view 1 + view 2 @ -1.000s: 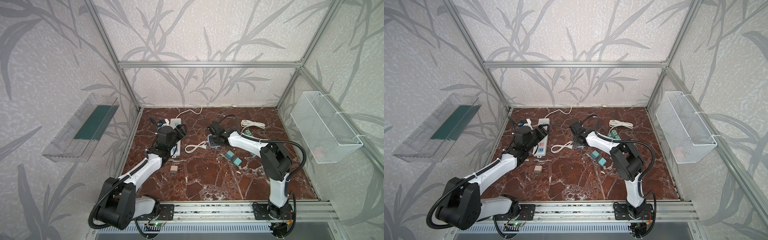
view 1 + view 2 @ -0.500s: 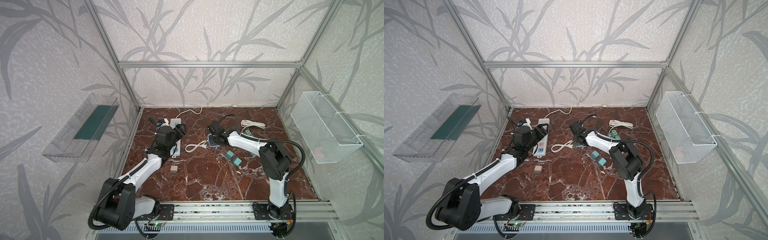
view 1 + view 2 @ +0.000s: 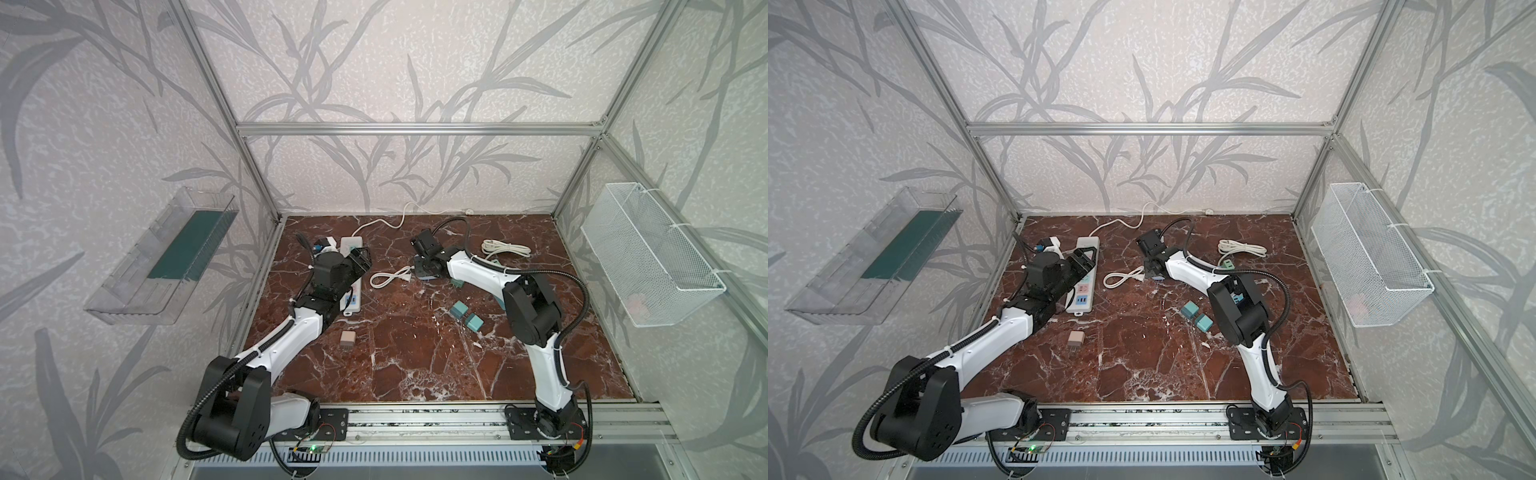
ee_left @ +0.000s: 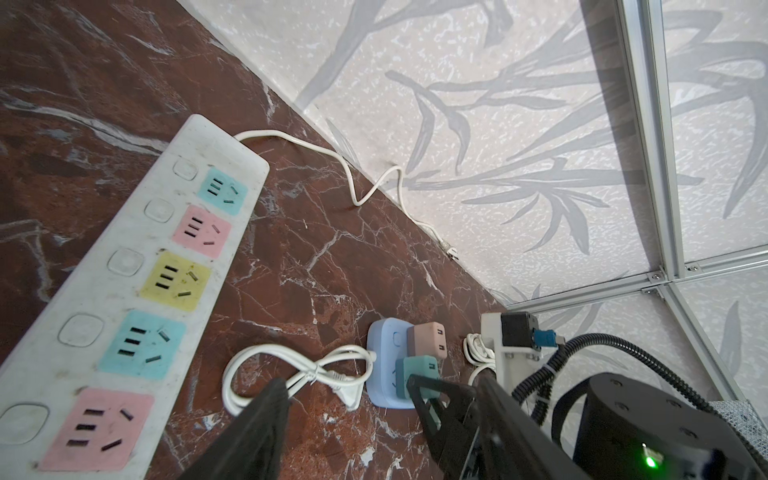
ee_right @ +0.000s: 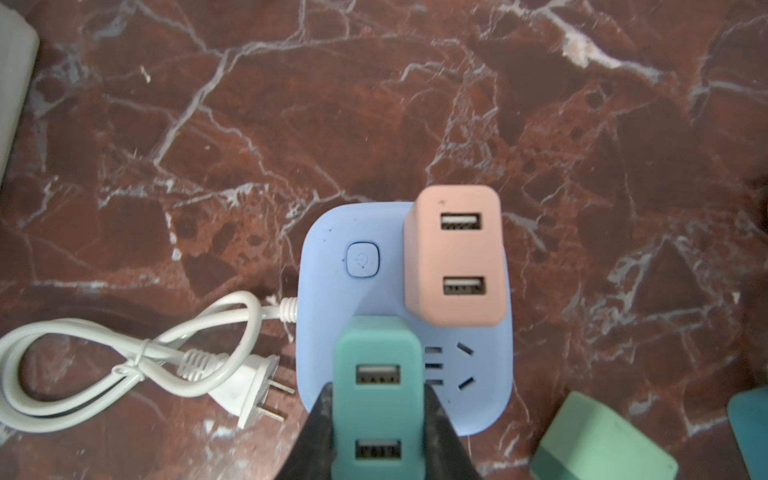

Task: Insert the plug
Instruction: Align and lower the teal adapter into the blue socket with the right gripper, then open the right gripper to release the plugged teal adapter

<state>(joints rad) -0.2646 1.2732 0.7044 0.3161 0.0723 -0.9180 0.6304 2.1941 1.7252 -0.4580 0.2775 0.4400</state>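
Two USB chargers stand on the blue socket block (image 5: 328,299), which lies on the marble floor (image 5: 415,104). The pink charger (image 5: 457,257) sits in one socket. The teal charger (image 5: 378,374) stands just beside it on the block, pinched on both sides by the right gripper (image 5: 378,415). I cannot tell whether its pins are fully in. The left gripper (image 4: 344,381) hovers near the white power strip (image 4: 95,299), its fingers spread and empty. The block's white cable (image 5: 245,382) lies coiled beside it.

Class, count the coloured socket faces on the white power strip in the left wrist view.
5, in a row along the white power strip: teal socket at the cord end, then pink, yellow, blue, second pink. More may lie outside the frame.
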